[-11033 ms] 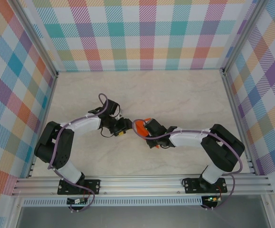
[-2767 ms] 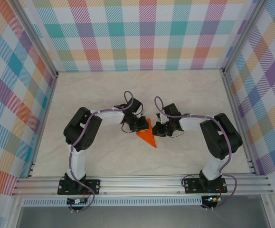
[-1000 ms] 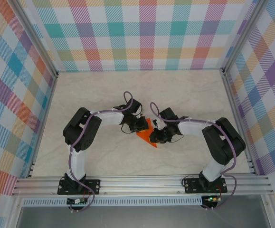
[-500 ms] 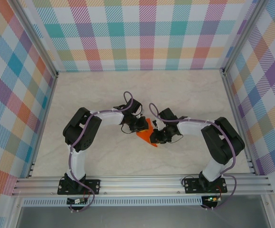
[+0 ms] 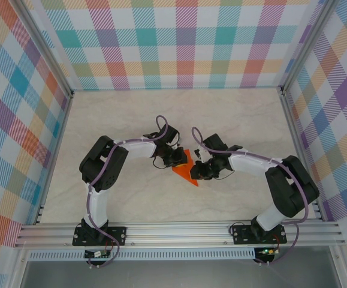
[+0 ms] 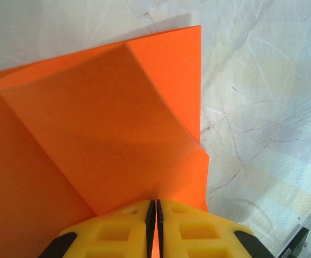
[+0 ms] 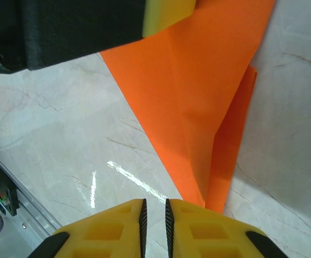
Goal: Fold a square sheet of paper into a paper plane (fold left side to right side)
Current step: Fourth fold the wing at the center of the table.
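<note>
mid-frame overhead, orange paper (image 5: 185, 173) points lower-right; left gripper (image 5: 178, 159) pinches wide end, right gripper (image 5: 198, 173), nearly closed and empty, flanks tip.

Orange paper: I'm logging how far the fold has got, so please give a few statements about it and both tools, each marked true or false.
The orange paper lies on the marbled table. True.
The orange paper is a flat, unfolded square. False: it is creased, with layered flaps narrowing to a point.
The left tool is shut on the orange paper. True.
The right tool grips the orange paper's point. False: its fingers are nearly together with nothing between them; the point lies beside them.
</note>
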Motion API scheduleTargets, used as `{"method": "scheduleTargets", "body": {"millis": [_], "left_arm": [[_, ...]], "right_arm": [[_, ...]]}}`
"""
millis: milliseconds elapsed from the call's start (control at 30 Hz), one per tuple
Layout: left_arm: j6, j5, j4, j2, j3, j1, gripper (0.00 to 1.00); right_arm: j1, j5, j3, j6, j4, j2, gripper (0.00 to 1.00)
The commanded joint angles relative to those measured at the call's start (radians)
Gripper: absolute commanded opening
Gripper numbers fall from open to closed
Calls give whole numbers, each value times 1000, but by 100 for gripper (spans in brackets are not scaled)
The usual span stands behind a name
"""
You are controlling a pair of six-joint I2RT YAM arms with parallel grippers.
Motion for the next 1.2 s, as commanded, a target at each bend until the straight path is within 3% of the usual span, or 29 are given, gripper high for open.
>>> {"method": "scheduleTargets", "body": {"millis": [0, 167, 433, 1167], "left_arm": [[12, -45, -96, 26, -15, -7, 14], [14, -46, -100, 27, -11, -7, 14], [13, -45, -101, 26, -9, -6, 14], [14, -42, -97, 20, -15, -7, 13]], "right_arm": [[6, 66, -26, -2, -65, -72, 23], [36, 220, 5, -42, -193, -127, 31], [141, 353, 87, -48, -248, -45, 30], [186, 386, 161, -57, -240, 95, 23]]}}
